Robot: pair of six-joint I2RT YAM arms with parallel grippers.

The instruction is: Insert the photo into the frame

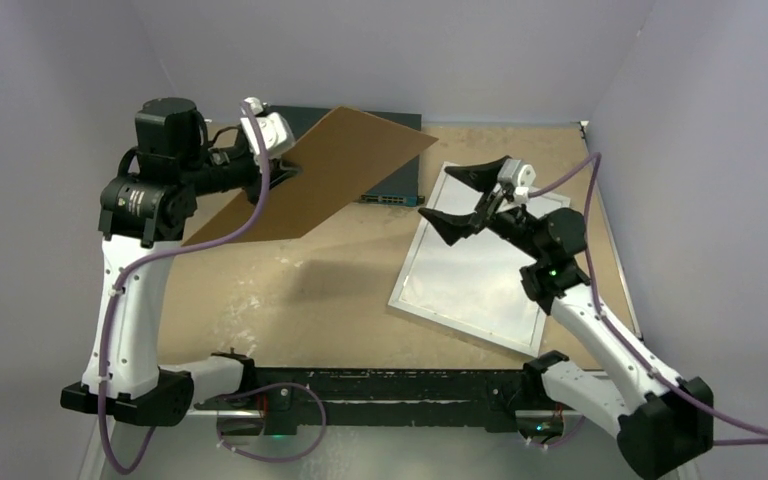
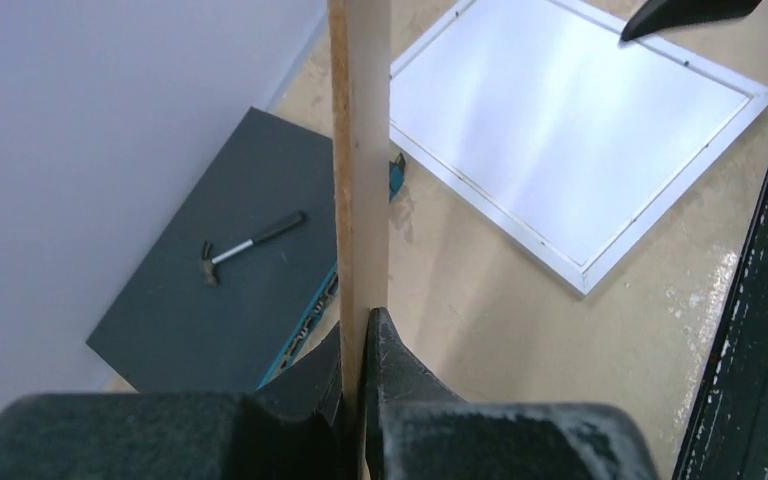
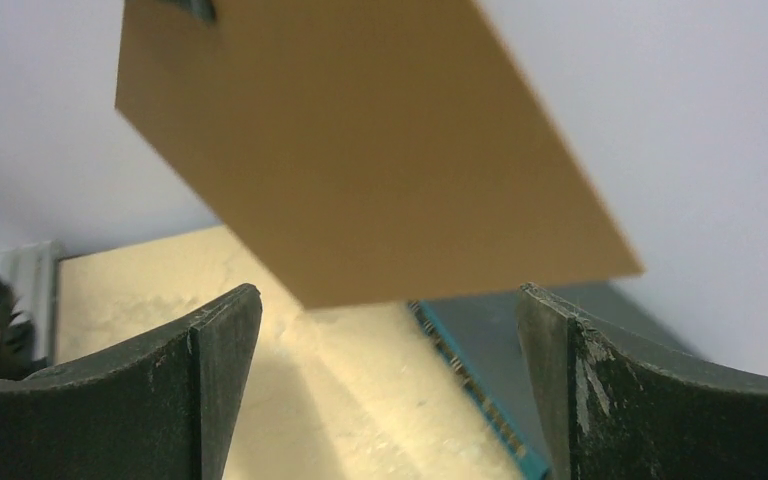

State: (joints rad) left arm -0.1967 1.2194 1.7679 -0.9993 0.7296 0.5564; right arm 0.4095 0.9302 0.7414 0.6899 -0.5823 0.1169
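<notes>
My left gripper (image 1: 285,170) is shut on the edge of a plain brown backing board (image 1: 330,175) and holds it tilted in the air over the table's back left. In the left wrist view the board (image 2: 360,150) stands edge-on between the jaws of the left gripper (image 2: 358,325). The frame (image 1: 470,280), white-bordered with a pale pane, lies flat at the right. My right gripper (image 1: 435,193) hovers open and empty over the frame's far end. The right wrist view shows the board (image 3: 360,150) above the right gripper (image 3: 390,300). The photo shows in no view.
A dark flat network switch (image 2: 230,270) lies at the back of the table, partly under the raised board, with a small hammer (image 2: 245,245) on top. Its teal front (image 1: 390,198) faces the near edge of the table. Walls close in on three sides.
</notes>
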